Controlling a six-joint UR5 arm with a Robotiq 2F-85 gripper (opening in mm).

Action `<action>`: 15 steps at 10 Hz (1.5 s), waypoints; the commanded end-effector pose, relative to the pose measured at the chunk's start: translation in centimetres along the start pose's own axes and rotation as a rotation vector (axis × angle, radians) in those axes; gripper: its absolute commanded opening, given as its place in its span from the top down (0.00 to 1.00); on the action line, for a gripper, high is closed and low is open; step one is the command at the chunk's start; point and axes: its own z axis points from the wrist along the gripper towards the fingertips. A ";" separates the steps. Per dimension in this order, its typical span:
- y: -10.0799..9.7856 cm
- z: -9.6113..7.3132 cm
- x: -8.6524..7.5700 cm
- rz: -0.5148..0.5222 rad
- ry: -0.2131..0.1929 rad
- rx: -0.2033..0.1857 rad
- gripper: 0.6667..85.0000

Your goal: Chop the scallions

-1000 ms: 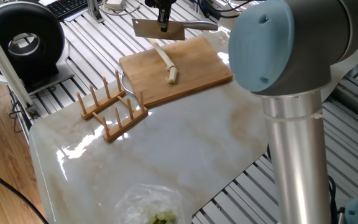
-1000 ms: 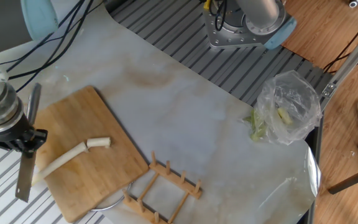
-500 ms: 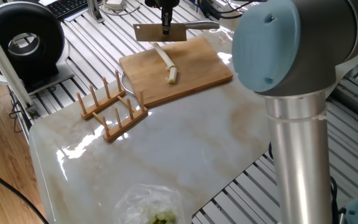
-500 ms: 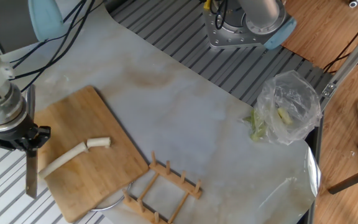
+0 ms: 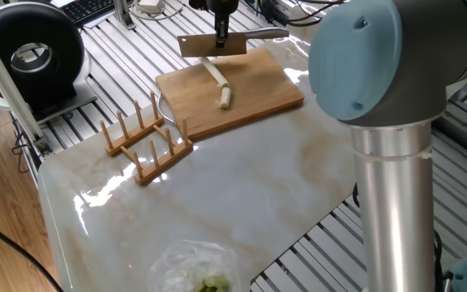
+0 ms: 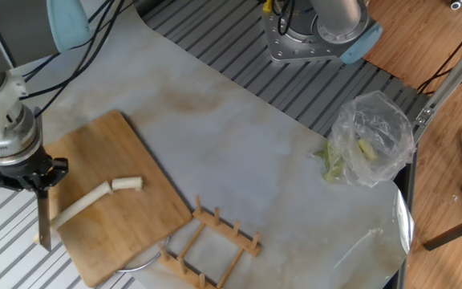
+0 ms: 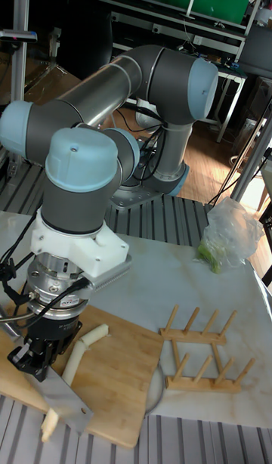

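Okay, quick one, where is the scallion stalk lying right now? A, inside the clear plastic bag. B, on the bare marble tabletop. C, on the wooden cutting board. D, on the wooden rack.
C: the pale scallion stalk lies on the wooden cutting board, with the cleaver held in the pincer over its far end, well away from the wooden rack and the clear plastic bag.
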 end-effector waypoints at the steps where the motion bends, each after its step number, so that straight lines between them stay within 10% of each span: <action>1: 0.6 -0.6 0.4 -0.012 -0.009 -0.022 0.99; 13: 1.1 -2.2 2.5 -0.004 0.023 -0.046 0.99; 15: 1.0 -4.2 2.2 0.112 0.082 -0.062 0.99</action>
